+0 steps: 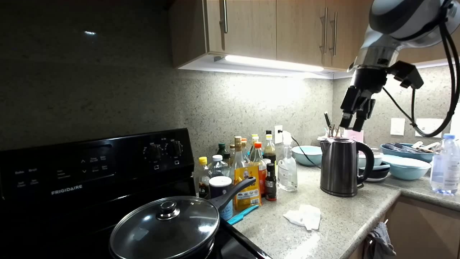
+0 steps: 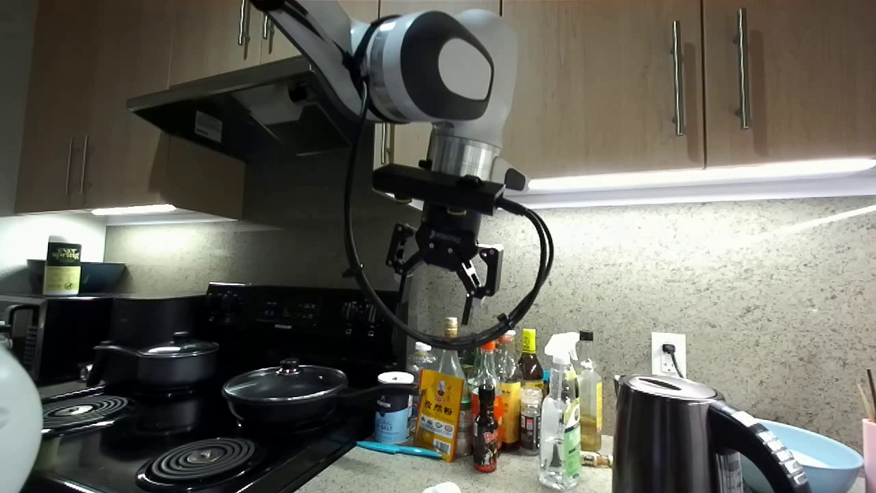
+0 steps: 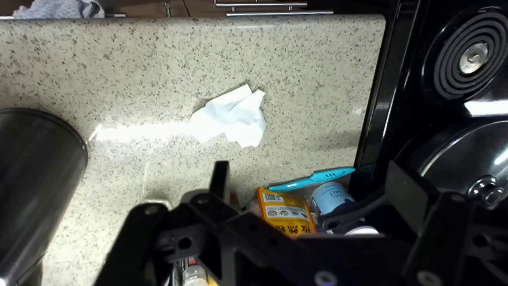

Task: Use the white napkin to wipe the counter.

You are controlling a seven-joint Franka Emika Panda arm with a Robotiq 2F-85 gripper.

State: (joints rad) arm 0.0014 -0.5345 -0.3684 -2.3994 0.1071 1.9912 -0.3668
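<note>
The gripper (image 3: 311, 180) hangs spread, empty. On the counter (image 3: 309, 71) below, probably toward its front, lies the white napkin (image 3: 232, 117).

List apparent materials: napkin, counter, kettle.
White napkin: paper or thin cloth, matte; crisp creases favour paper.
Counter: hard, smooth, speckled; semi-gloss, by its bright reflection. Stone or laminate, can't tell.
Kettle: likely dark metal, by the streaked sheen; handle looks like black plastic.
</note>
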